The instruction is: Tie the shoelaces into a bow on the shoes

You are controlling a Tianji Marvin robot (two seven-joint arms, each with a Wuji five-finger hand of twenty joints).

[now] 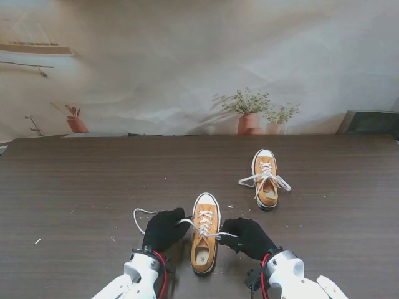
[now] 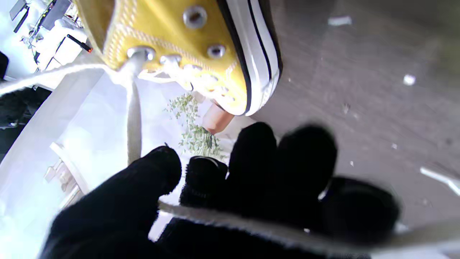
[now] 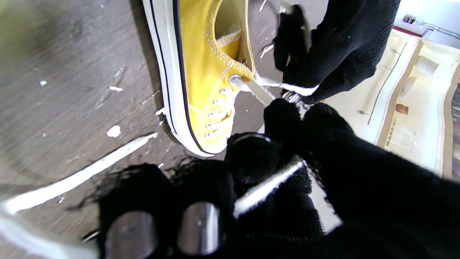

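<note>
Stand view: dark wood-grain table (image 1: 75, 180) meets a pale wrinkled backdrop (image 1: 187, 56).

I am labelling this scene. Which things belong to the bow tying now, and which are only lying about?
In use:
- near shoe, between the hands
- its laces, one end in each hand
- left hand, closing on a lace
- right hand, shut on a lace

Lying about:
- far shoe, laces loose beside it
- white scraps on the table
</note>
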